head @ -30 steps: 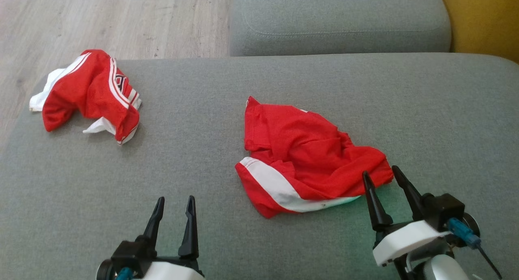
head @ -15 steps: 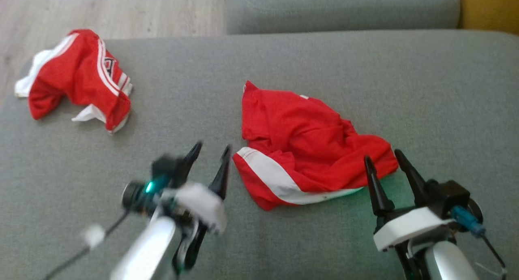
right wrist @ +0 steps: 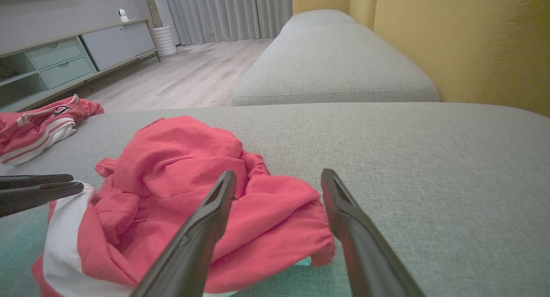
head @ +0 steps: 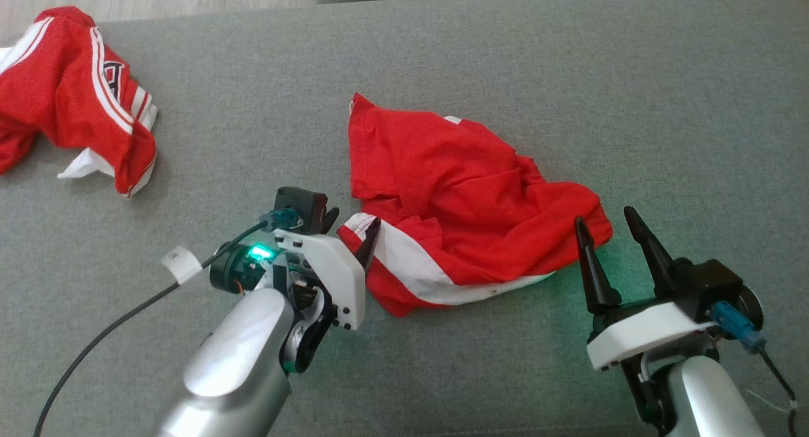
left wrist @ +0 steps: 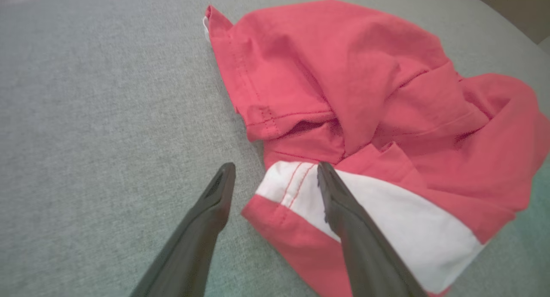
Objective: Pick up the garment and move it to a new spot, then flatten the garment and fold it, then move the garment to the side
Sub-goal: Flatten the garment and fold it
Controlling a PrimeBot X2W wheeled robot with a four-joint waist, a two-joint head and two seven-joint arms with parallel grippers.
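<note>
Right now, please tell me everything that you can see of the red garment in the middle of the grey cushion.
The red garment is thin knit-looking cloth with a broad white band along one stitched hem. It lies crumpled and partly folded over itself, resting on the grey cushion. The left jaws stand open astride its white-banded corner, the right jaws open at its opposite end; whether either touches the cloth is unclear.
</note>
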